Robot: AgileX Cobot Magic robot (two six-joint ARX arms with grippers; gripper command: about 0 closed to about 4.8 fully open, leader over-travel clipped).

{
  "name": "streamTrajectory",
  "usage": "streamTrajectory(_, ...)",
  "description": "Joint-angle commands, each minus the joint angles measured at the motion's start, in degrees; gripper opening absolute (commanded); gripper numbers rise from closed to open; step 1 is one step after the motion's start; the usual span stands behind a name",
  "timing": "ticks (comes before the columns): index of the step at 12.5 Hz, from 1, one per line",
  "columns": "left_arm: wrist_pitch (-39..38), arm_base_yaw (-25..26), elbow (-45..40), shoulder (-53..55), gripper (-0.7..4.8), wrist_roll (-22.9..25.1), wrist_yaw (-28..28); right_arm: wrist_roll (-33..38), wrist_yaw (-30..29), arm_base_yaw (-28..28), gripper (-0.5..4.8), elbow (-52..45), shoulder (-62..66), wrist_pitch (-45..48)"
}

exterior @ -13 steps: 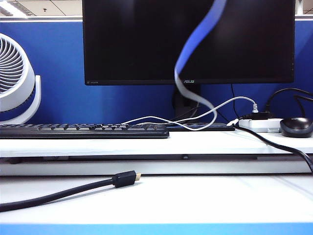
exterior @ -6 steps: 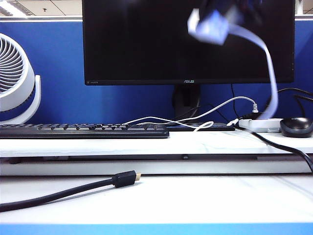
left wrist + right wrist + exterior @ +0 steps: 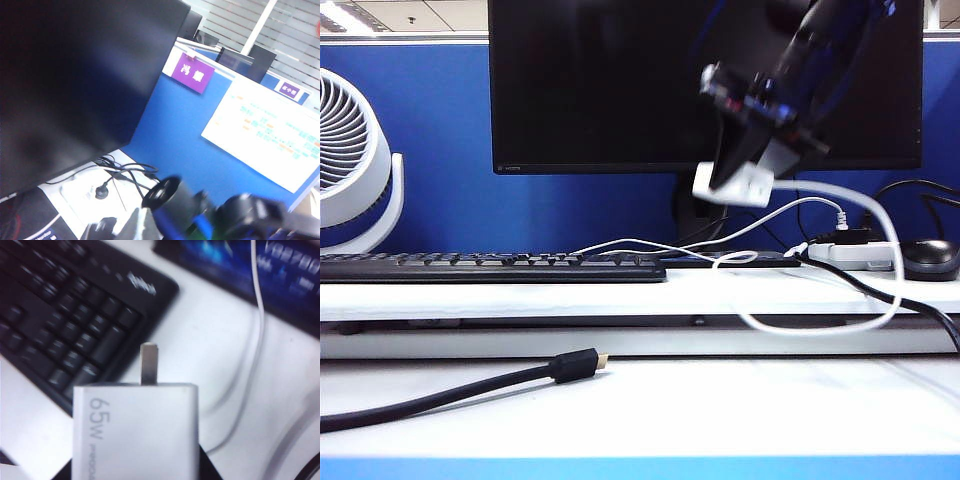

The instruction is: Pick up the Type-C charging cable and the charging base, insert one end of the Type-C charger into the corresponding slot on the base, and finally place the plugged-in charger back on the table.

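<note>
Note that the right tool [image 3: 745, 165] hangs in front of the monitor [image 3: 600, 80], above the raised shelf [image 3: 520, 295], and is clamped on the charging base [image 3: 733, 186]. In the right wrist view the charging base [image 3: 135, 432] fills the near field, its flat metal prong [image 3: 149, 363] pointing away from the wrist toward the keyboard [image 3: 65, 315]. Held this way, the block sits clear of the table [image 3: 720, 405], which judging from the pose keeps it free to be lowered.

Follow the charging cable [image 3: 820, 325]: it leaves the charging base, arcs out to the right and droops in a loop past the shelf front. This suggests the plug is already seated, though the slot itself is hidden in all views.

The left tool appears only at the bottom edge of its own wrist view, which also shows the monitor screen, the blue partition [image 3: 180, 130] and blurred arm parts; treat it as closed and empty, parked aside.

Your remaining step is likely the set-down. Mind the black cable [image 3: 450, 390] lying on the table, and the slack loop
</note>
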Motion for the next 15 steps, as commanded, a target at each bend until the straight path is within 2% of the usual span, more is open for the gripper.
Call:
streamTrajectory(1,0.83,-0.02,0.2,-0.33,-0.06,0.31,0.04,-1.7,3.69,4.07,-0.05,0.39,6.62,1.46)
streamTrajectory(3,0.74,-0.02,0.2,-0.33,-0.06,0.31,0.04,-1.7,5.44,4.57,-0.05,0.39,8.46,2.62)
streamTrajectory(4,0.74,-0.02,0.2,-0.33,-0.06,0.31,0.07,-1.7,5.4,4.57,0.29,0.39,8.79,3.13)
streamTrajectory(6,0.74,-0.02,0.2,-0.33,-0.06,0.31,0.09,-1.7,5.4,4.52,2.7,0.59,8.61,3.8)
streamTrajectory(7,0.74,-0.02,0.2,-0.33,-0.06,0.31,0.13,-1.7,5.38,4.52,2.76,0.61,8.22,4.13)
streamTrajectory(9,0.72,-0.02,0.2,-0.33,-0.06,0.31,0.22,-1.7,5.35,4.52,3.57,0.98,8.02,4.31)
streamTrajectory(12,0.74,-0.02,0.2,-1.31,-0.06,0.74,0.22,-1.68,7.19,4.52,3.6,1.31,3.61,4.87)
streamTrajectory(13,0.44,-0.02,0.2,-2.12,-0.06,1.73,0.22,-1.7,8.83,4.52,3.54,1.51,1.16,5.18)
streamTrajectory(14,0.17,-0.02,0.2,-2.67,-0.06,2.34,0.11,-1.7,9.99,4.52,3.11,1.81,-0.26,5.22)
streamTrajectory(15,-0.85,-0.02,0.22,-4.72,-0.06,4.2,-0.55,-1.75,13.2,4.5,-0.19,2.03,-5.55,5.51)
